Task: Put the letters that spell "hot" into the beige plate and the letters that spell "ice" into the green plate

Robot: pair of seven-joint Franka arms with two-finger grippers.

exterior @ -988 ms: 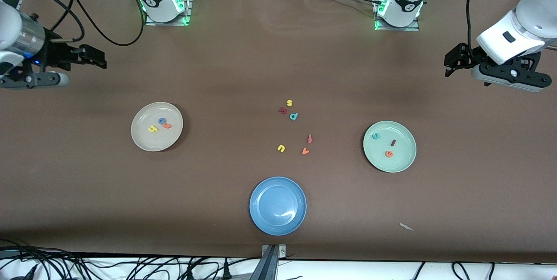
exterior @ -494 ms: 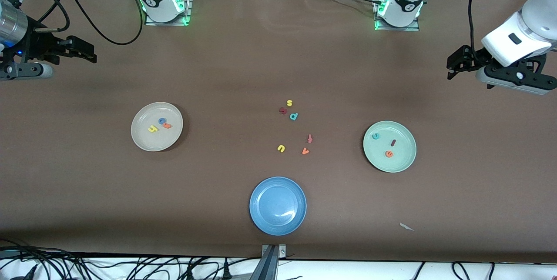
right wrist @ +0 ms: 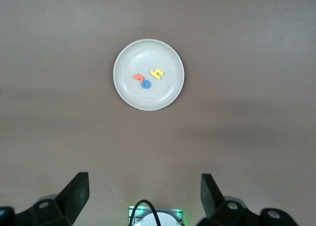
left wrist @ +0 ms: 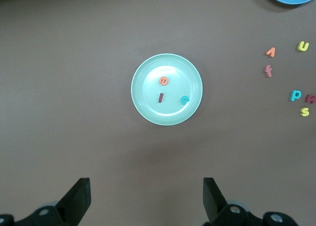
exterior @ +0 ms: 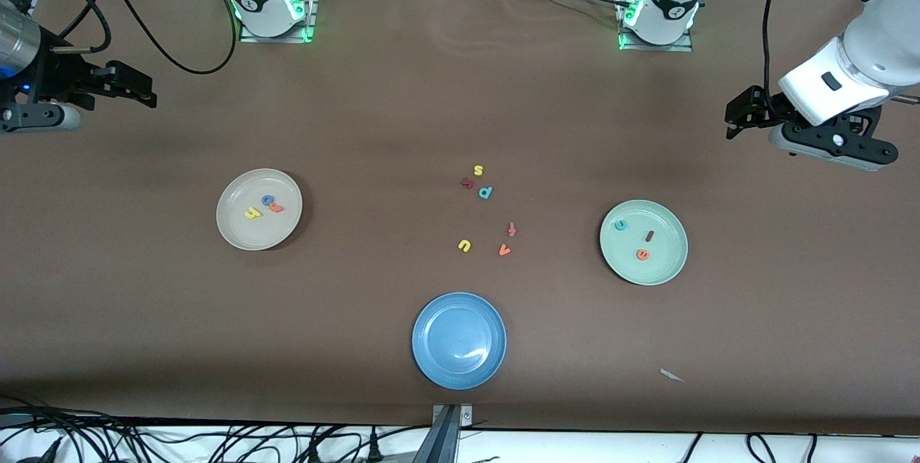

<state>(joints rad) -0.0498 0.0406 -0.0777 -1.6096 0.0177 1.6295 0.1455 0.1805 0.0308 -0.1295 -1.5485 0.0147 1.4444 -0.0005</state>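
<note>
Your left pincer (exterior: 734,118) hung spread wide and empty over the worktop (exterior: 402,111) at its own end. The green plate (exterior: 668,272) lay well apart from it, nearer the front camera, with the "c" (exterior: 621,225), "i" (exterior: 650,236) and "e" (exterior: 642,254) in it. Your right pincer (exterior: 144,93) was spread and empty too, over its end. The beige plate (exterior: 237,233) lay well apart from it, holding the "h" (exterior: 251,213), "o" (exterior: 267,200) and "t" (exterior: 276,208).
</note>
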